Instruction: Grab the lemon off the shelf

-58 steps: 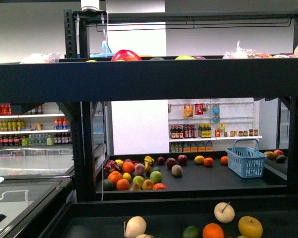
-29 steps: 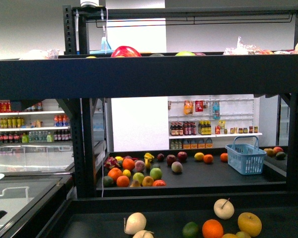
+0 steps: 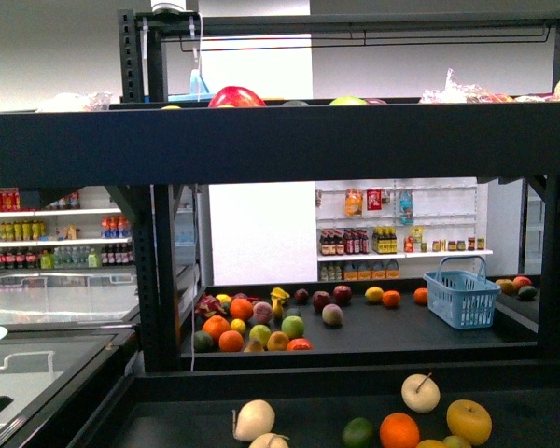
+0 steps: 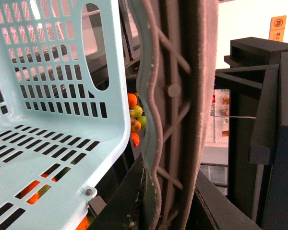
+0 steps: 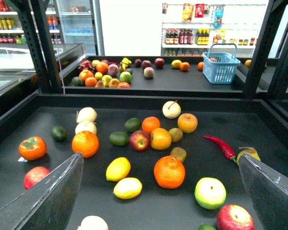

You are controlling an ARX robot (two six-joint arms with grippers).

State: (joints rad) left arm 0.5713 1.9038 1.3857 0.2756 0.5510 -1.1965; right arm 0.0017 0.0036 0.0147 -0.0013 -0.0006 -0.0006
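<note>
Front view: black shelf (image 3: 280, 145), loose fruit on tiers; lemon not distinguishable.
Left wrist view: left gripper (image 4: 182, 120) beside pale basket (image 4: 53, 120); spread or pressed, cannot tell.
Right wrist view: right gripper (image 5: 161, 158) spread wide; lemon (image 5: 118, 168) on shelf tier, near orange (image 5: 169, 171), between fingers.

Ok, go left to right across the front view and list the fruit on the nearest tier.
white fruit → dark green fruit → orange → pale fruit with a stem → yellow round fruit
</note>
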